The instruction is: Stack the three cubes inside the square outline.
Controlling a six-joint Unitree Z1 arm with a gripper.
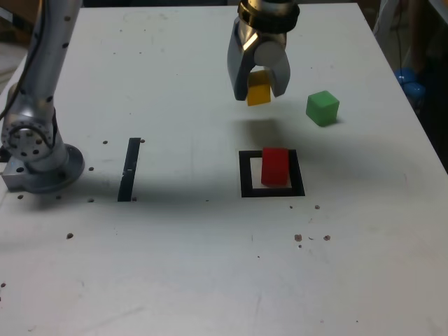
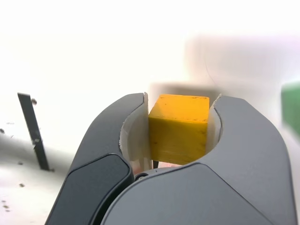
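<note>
Curved grey plastic gripper [image 1: 260, 89] clamped on matte yellow cube [image 1: 258, 92], airborne; red cube [image 1: 275, 166] inside black tape square outline [image 1: 245, 175]; green cube [image 1: 323, 108] at outline's one o'clock.

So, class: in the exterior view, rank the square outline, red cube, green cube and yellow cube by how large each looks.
1. Square outline, clearly largest.
2. Red cube.
3. Green cube, close to the red.
4. Yellow cube, partly hidden in the hand, so its rank is unsure.

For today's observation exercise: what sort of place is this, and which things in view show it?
Probably a robotics lab test bench: a white table bears a taped square outline, coloured cubes such as the green cube, and a mounted arm whose end effector holds a yellow cube.
</note>
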